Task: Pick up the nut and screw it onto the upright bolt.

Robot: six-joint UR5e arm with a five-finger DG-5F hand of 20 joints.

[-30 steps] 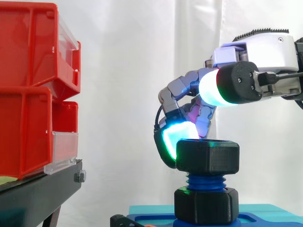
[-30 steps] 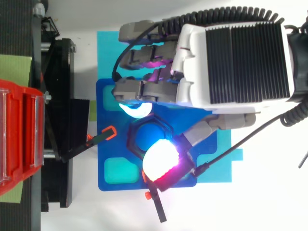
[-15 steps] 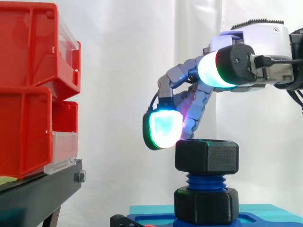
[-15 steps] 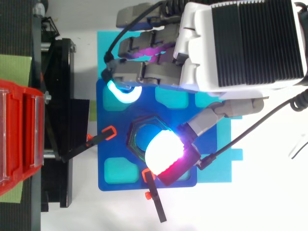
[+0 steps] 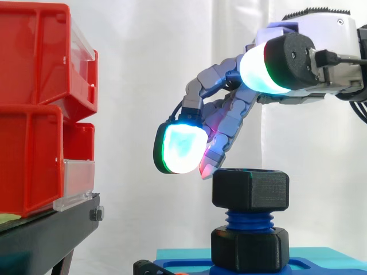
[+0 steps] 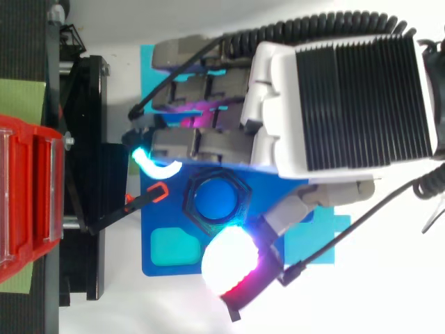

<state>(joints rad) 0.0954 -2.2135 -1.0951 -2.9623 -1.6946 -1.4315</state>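
Note:
A black hexagonal nut (image 5: 250,189) sits threaded on the top of the upright blue bolt (image 5: 249,220), above a second black nut (image 5: 249,248) at the bolt's foot. From above, the nut (image 6: 215,198) rings the blue bolt end. My hand (image 5: 298,57) hovers above and to the right of the nut, fingers spread and lifted off it. A cyan-glowing fingertip (image 5: 180,149) hangs left of the nut, the thumb pad (image 6: 229,264) on the near side. The hand holds nothing.
The bolt stands on a blue base plate (image 6: 167,261) over a cyan sheet (image 6: 149,62). Red bins (image 5: 40,109) on a black stand (image 5: 51,232) rise at the left. Black clamps with orange tips (image 6: 149,196) sit at the plate's edges.
The fingers have let go of the nut, spreading and rising up and to the left. The nut stays on the bolt.

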